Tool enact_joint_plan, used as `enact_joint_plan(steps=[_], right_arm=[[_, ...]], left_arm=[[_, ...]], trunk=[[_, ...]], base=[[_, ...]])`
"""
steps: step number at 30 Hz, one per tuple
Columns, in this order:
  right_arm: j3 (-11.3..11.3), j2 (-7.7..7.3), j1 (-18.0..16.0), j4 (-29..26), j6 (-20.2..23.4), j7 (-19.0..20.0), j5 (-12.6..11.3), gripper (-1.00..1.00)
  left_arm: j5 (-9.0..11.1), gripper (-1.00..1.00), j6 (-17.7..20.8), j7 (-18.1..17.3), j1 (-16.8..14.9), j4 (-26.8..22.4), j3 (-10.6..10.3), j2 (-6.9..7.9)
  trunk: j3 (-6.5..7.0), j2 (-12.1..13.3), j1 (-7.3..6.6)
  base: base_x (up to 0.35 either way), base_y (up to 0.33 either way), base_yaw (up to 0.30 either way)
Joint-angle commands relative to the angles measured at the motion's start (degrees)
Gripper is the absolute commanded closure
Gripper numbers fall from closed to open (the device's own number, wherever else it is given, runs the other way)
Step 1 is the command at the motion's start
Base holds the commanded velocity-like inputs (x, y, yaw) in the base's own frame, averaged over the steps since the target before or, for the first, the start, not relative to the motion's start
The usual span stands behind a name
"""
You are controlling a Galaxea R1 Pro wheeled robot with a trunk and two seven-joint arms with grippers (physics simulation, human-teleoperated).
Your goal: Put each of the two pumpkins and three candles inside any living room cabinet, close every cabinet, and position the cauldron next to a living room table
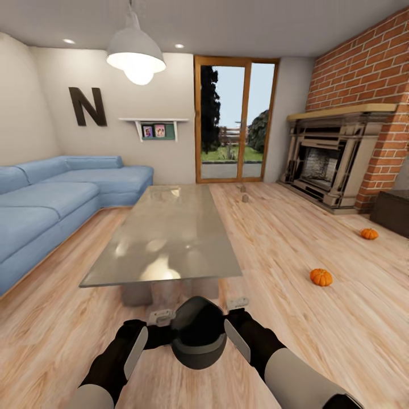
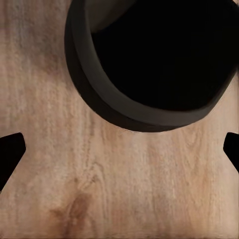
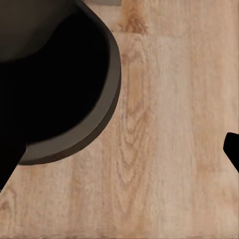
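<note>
At the bottom centre of the head view, a round black cauldron with a grey rim (image 1: 196,332) sat on the pale wooden plank floor (image 1: 318,335), between the two dark arms. The left gripper (image 2: 119,154) hung over the floor just beside the cauldron (image 2: 149,59), its fingers spread wide at the frame's edges, pinching nothing. The right gripper (image 3: 119,159) was likewise spread, the cauldron's rim (image 3: 64,89) lying toward the upper left of its wrist view; whether a finger touched the pot could not be told.

Just beyond the cauldron stood the large low table with a glossy grey reflective top (image 1: 170,233), filling the middle of the head view. To the right of centre, a small orange ribbed pumpkin (image 1: 321,276) lay on the floor, and a second orange pumpkin (image 1: 369,233) lay further right, near a dark-brown cabinet (image 1: 392,211) at the right edge.

A blue corner sofa (image 1: 51,199) ran along the left side. Past the table's far end, two tiny brownish-grey candles (image 1: 245,198) (image 1: 242,188) stood on the floor. A stone-coloured fireplace (image 1: 329,162) stood against the red brick wall (image 1: 369,62) at upper right, and a wood-framed glass door (image 1: 234,119) closed the far centre.
</note>
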Motion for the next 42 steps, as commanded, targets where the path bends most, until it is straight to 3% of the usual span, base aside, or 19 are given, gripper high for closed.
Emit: enact_joint_plan(steps=[1,8,25,42], right_arm=[[0.4,-0.05,-0.1,-0.1,0.2,-0.5,-0.6,-1.00],[0.4,-0.05,-0.1,-0.1,0.2,-0.5,-0.6,-1.00],[0.4,-0.11,-0.1,-0.6,0.2,-0.1,-0.6,-1.00],[0.2,-0.45,-0.1,-1.7,0.3,-0.2,-0.7,-1.00]], left_arm=[[0.2,-1.00,0.3,0.0,0.0,-0.1,0.0,0.00],[0.2,-1.00,0.3,0.0,0.0,-0.1,0.0,0.00],[0.2,-1.00,0.3,0.0,0.0,-0.1,0.0,0.00],[0.2,-1.00,0.3,0.0,0.0,-0.1,0.2,0.05]], trunk=[[0.13,0.4,-0.26],[1.38,3.2,-1.80],[4.44,10.0,-5.53],[7.49,16.8,-9.27]], base=[[-0.313,0.055,0.000],[-0.285,0.025,0.000],[-0.034,0.000,0.000],[-0.308,0.000,0.000]])
